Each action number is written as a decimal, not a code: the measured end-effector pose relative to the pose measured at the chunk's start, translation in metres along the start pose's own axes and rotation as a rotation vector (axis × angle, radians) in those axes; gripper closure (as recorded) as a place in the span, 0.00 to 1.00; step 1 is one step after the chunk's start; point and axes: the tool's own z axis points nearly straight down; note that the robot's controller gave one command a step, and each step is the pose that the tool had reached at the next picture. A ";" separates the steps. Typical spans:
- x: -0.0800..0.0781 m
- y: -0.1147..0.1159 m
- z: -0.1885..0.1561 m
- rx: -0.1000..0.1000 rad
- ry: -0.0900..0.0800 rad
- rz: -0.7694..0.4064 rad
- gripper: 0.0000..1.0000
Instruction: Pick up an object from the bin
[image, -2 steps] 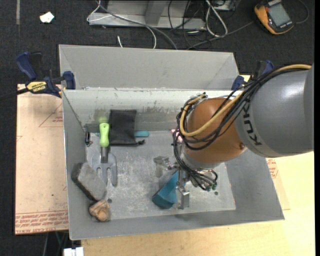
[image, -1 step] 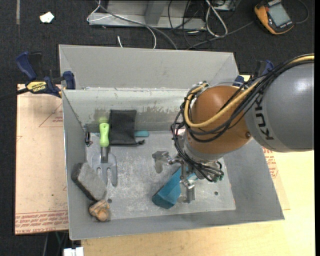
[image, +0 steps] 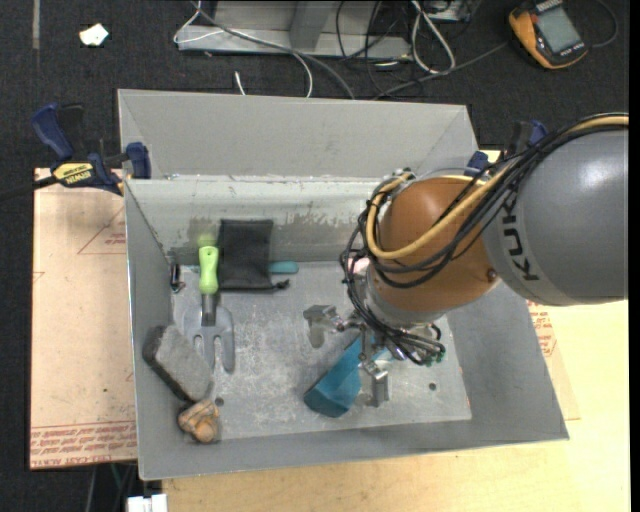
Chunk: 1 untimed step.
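- Our fingers (image: 376, 386) stand open astride the teal cup (image: 328, 392), lower centre of the frame.
- We should centre on it, then close gently before lifting.

Orange wrist cover (image: 430, 245) hides the bin's (image: 270, 345) floor toward its right wall. Blue cup (image: 335, 390) near the front edge: upper end runs under the gripper (image: 360, 365). Small teal item (image: 284, 268) at the back wall is half covered by a black pouch (image: 245, 255) (kind unclear).
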 end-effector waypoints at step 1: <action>-0.001 -0.001 0.019 -0.001 0.000 -0.163 0.00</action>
